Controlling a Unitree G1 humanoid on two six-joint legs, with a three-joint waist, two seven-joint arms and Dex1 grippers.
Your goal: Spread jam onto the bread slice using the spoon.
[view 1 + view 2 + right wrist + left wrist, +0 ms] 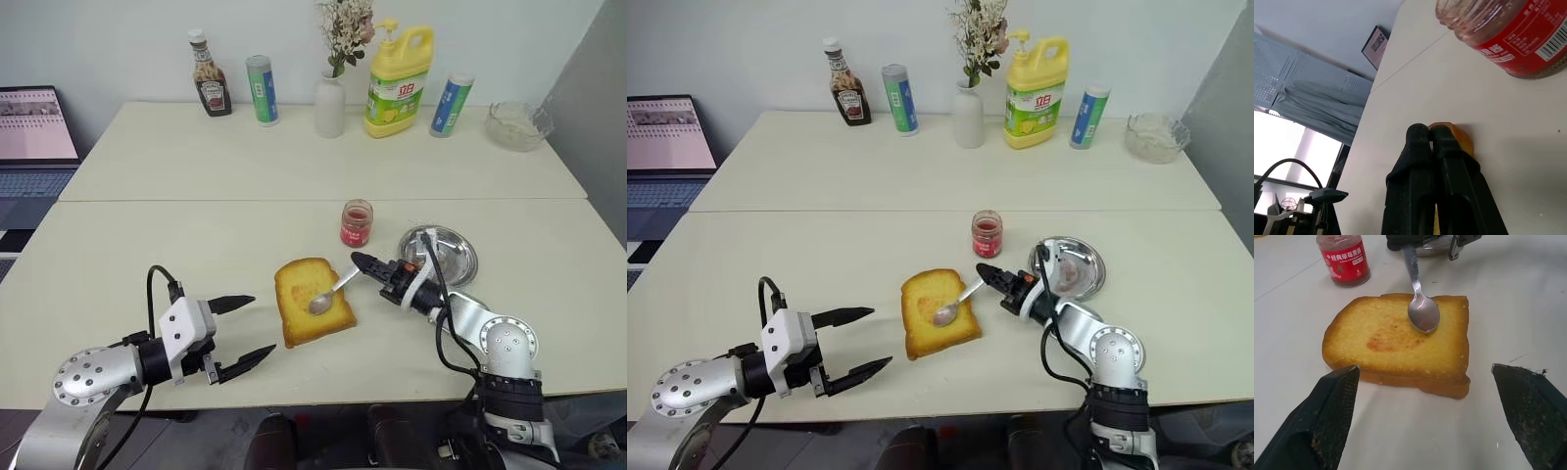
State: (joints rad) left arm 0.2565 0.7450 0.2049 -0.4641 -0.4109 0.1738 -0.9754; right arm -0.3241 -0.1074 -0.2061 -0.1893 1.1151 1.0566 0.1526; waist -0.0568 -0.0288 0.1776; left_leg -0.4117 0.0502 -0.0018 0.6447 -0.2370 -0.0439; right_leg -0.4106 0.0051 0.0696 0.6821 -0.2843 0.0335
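Left claw (242, 338), nearest the camera: two black fingers spread wide, holding nothing, hovering low over the cream worktop (127, 255) just left of the toast and pointing toward it.

Bread slice (313, 300): thick, squarish, golden-yellow toast with a darker brown crust, lying flat on the worktop between the two claws. A faint reddish smear shows near its middle in the left wrist view; most of the face is bare.

Spoon (331, 291): small, shiny silver metal, slim handle. Bowl rests on the toast's upper face toward its right side; handle runs up and right into the right claw (364, 261), whose black fingers are pressed together, pinching the handle's end.

Jam (357, 223): small clear glass jar, red label, open at the top, standing just behind the toast and near the right claw.

Step in hand, as judged: spreading, spoon on the bread. The smear is thin, so coverage looks early. Next move likely calls for dragging the bowl flat across the bare face with light pressure, or going back to the jar for more; the slice is unheld and could slide.

Writing: the jar label carries white Chinese characters, too small to read surely. Brown ketchup bottle (210, 86) at the back left has a dark label, illegible. Yellow detergent bottle (399, 80) bears a red logo, unread.
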